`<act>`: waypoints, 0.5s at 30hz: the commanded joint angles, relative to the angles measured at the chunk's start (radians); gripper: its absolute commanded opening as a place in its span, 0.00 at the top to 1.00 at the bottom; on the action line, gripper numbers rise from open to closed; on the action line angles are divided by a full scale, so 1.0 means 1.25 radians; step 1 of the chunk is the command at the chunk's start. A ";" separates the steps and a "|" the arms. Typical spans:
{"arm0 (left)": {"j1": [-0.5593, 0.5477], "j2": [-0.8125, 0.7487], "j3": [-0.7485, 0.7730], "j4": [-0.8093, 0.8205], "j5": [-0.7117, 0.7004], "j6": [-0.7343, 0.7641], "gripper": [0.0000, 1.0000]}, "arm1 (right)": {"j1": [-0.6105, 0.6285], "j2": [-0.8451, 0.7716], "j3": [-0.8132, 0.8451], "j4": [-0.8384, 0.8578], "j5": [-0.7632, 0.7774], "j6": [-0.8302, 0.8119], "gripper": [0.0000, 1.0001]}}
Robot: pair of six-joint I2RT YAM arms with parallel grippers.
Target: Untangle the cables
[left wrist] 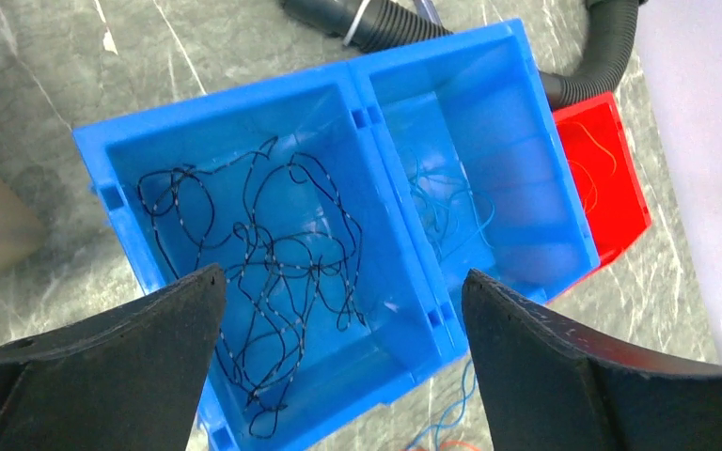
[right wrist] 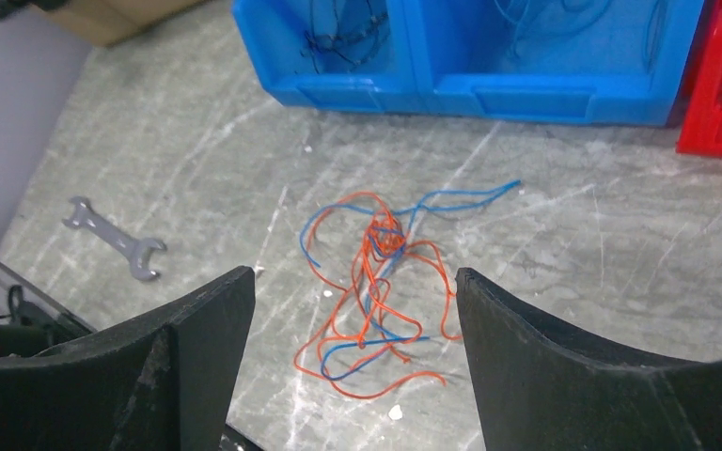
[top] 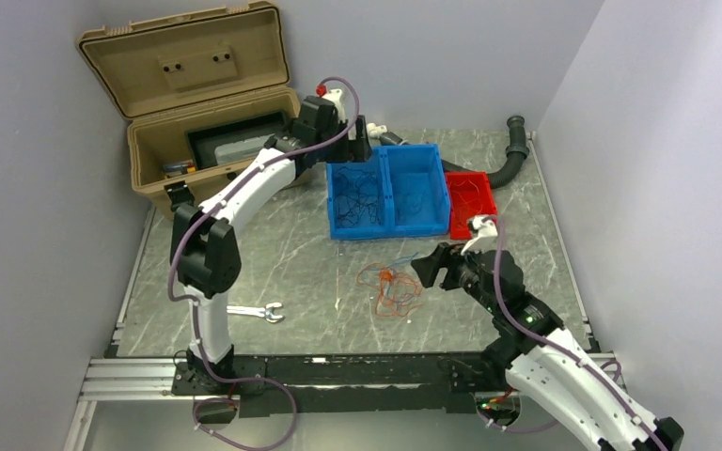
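The blue bin has two compartments and stands on the grey table. The cables still tangled are a loose bunch of orange and blue strands. They lie on the table on the near side of the blue bin, apart from its front wall.

Inside the blue bin, the left compartment holds black strands and the right compartment holds a few blue strands. The red bin touches the right side of the blue bin and contains orange strands.

The left gripper hangs above the blue bin with its jaws wide apart and nothing in them. The right gripper is on the near side of the blue bin, above the tangle, jaws also wide and holding nothing.

A wrench lies well to the near left of the blue bin. A black hose curves behind it.
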 commanded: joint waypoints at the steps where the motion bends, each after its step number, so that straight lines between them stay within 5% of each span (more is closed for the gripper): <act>1: -0.007 -0.101 -0.005 -0.059 0.041 0.044 0.01 | 0.003 0.121 0.054 -0.037 -0.006 -0.015 0.19; 5: -0.011 -0.249 -0.152 -0.041 0.093 0.088 0.01 | 0.003 0.213 0.059 -0.028 -0.020 -0.011 0.19; 15: -0.035 -0.653 -0.725 0.268 0.136 0.084 0.01 | 0.004 0.413 0.073 0.031 -0.099 0.003 0.19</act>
